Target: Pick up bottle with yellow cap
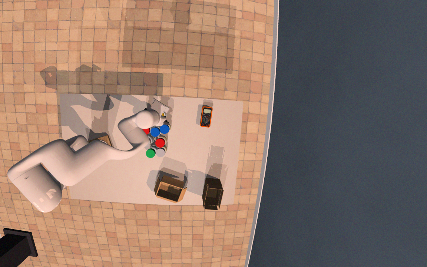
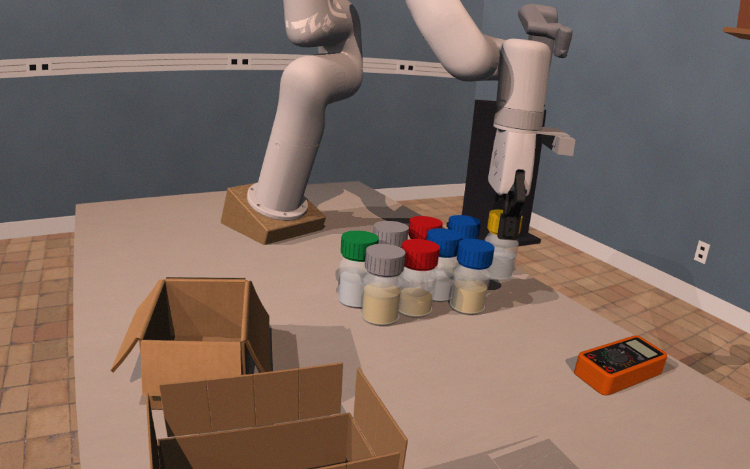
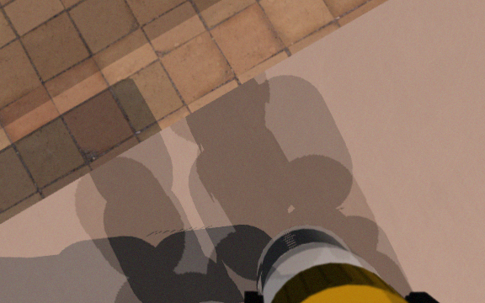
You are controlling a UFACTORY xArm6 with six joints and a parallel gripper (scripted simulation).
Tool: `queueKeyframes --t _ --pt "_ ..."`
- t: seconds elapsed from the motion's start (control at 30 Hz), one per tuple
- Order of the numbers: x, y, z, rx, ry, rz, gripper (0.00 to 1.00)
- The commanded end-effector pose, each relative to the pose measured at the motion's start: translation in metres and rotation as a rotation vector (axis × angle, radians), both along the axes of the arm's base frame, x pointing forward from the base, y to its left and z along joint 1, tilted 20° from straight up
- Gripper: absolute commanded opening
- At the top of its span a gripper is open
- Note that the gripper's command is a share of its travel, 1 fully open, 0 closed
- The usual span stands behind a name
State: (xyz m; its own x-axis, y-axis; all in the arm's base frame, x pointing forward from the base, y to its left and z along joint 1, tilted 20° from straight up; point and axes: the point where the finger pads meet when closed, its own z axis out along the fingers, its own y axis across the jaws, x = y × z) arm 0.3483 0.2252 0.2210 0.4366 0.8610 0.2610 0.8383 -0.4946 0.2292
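Observation:
The bottle with the yellow cap [image 2: 502, 262] [image 1: 164, 115] [image 3: 310, 257] stands upright at the far right end of the bottle cluster. Its base seems to hang just above the table [image 2: 482, 379]. My gripper [image 2: 506, 225] [image 3: 334, 297] points straight down and is shut on its yellow cap. In the top view my wrist hides most of it. The other bottles stand upright close to its left: blue caps [image 2: 474, 252] [image 2: 463, 225] [image 1: 164, 128], red caps [image 2: 420, 253] [image 1: 159, 142], grey caps [image 2: 384, 259] and a green cap [image 2: 358, 245] [image 1: 150, 152].
Two open cardboard boxes [image 2: 202, 332] [image 2: 273, 425] stand at the table's near left. An orange multimeter [image 2: 620, 363] [image 1: 205, 116] lies at the right. A black stand [image 2: 476, 174] rises behind the gripper. The table edge runs close beside the held bottle.

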Motion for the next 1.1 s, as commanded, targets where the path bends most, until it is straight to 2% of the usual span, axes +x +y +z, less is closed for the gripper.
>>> queueKeyframes --t 0.0,0.1,0.67,1.07 --pt "-0.002 0.0 0.011 0.003 -0.004 0.0 0.0" --pt "-0.005 -0.001 0.018 0.002 -0.003 0.0 0.0" --pt "-0.009 -0.003 0.028 0.002 -0.003 0.0 0.0" --pt "-0.008 -0.003 0.028 0.002 -0.003 0.0 0.0"
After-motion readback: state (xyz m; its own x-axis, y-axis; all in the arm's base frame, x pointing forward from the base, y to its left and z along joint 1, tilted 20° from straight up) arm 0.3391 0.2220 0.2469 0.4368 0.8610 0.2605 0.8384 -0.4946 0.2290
